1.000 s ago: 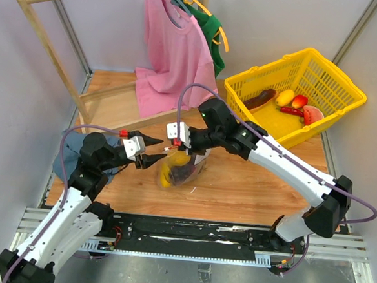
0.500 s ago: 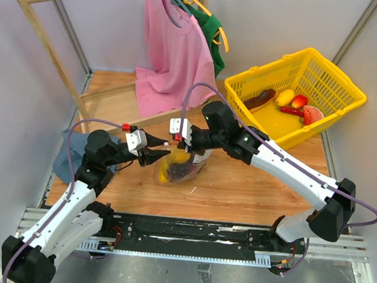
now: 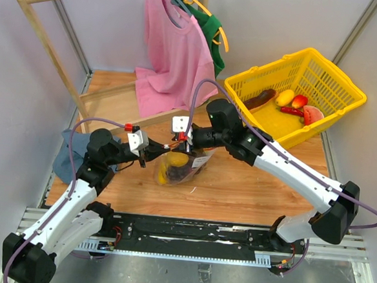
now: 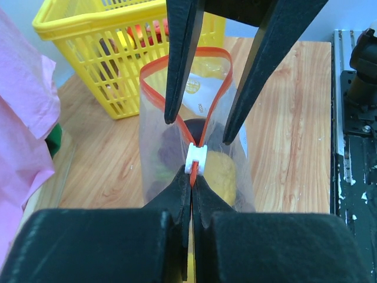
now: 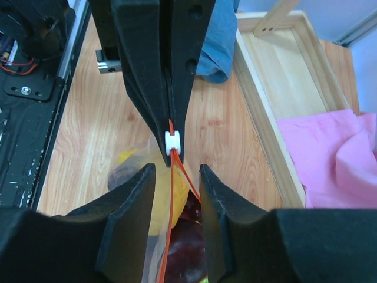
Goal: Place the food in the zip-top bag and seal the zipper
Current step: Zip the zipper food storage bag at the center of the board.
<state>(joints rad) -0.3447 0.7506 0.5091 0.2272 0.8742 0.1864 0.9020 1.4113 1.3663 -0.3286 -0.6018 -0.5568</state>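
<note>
The zip-top bag stands on the wooden table with yellow and dark purple food inside. Its red-orange zipper forms an open loop at the mouth. My left gripper is shut on the zipper strip just behind the white tab. In the top view the left gripper meets the bag's left end. My right gripper is open, one finger on each side of the strip, not pinching it; in the top view the right gripper is over the bag.
A yellow mesh basket at the back right holds more toy food, with a watermelon slice among it. A pink shirt hangs on a wooden rack at the back. A blue cloth lies at the left.
My left gripper shut on the zipper's end. My right gripper, shut on the strip before, has opened and shifted slightly right.
</note>
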